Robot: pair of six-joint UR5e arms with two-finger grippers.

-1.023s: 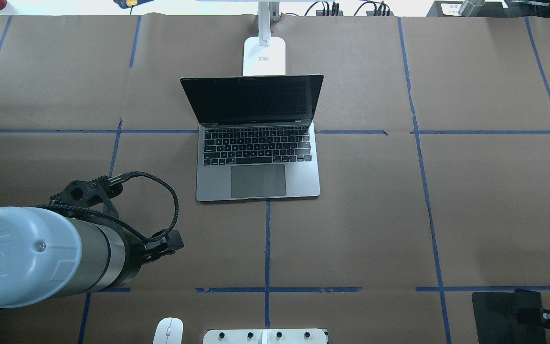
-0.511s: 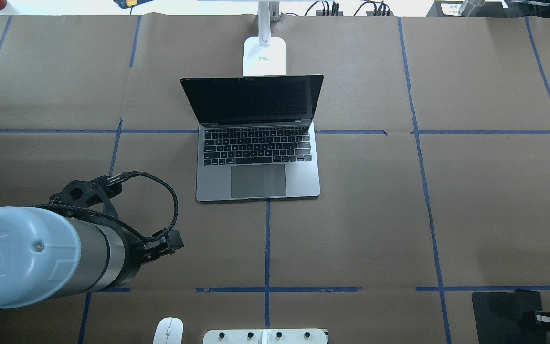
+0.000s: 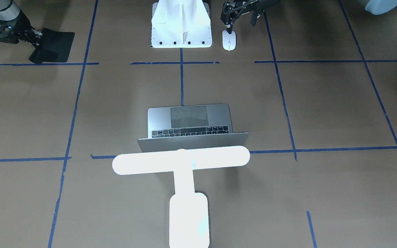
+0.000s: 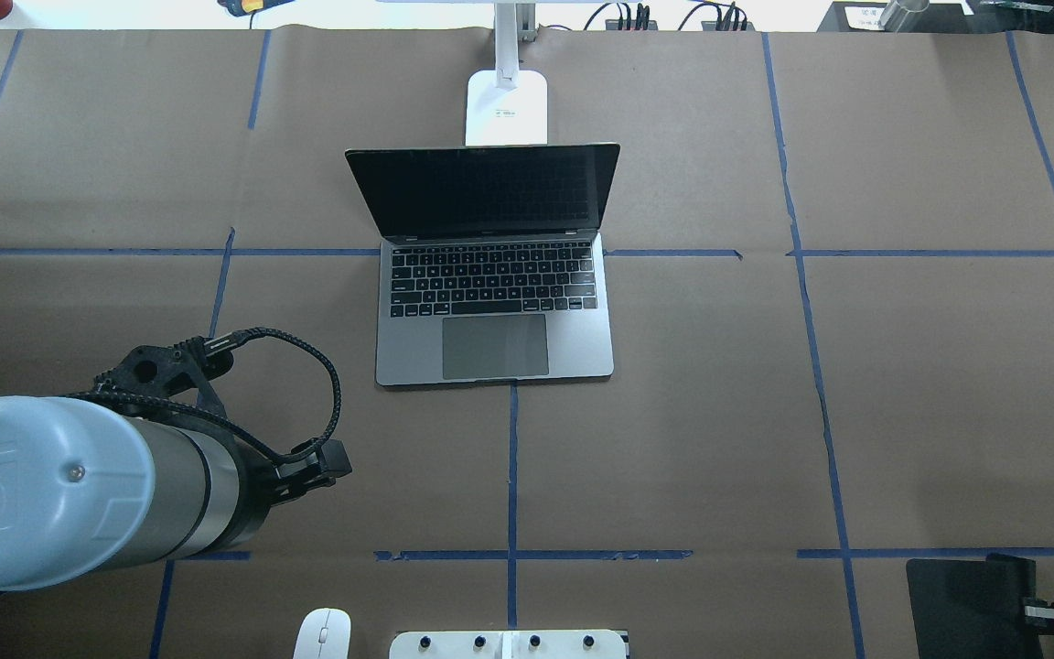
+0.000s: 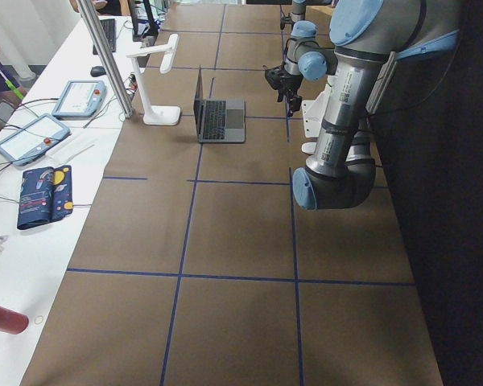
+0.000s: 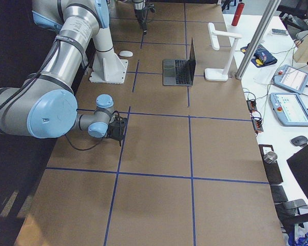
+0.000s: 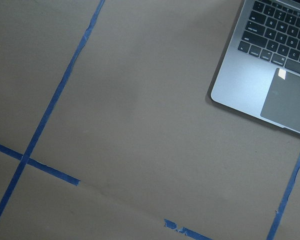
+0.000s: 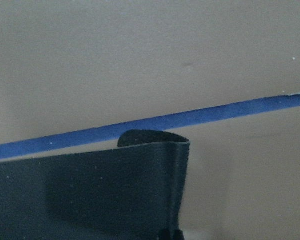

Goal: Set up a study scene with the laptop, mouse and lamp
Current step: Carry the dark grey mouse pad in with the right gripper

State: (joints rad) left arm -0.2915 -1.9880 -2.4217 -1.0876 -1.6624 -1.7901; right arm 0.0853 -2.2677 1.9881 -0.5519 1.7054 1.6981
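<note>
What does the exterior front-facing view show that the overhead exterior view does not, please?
Only the front-facing view shows the full glowing bar of the lamp and the lid's back on the laptop. Only the overhead view shows the laptop's dark screen and the left arm's large blue-capped joint. Both show the laptop's keyboard and trackpad, the mouse, the white pedestal, the black mat and the lamp's base.

Overhead and front-facing views face each other, steeply down, sharing the laptop (image 4: 494,302).
</note>
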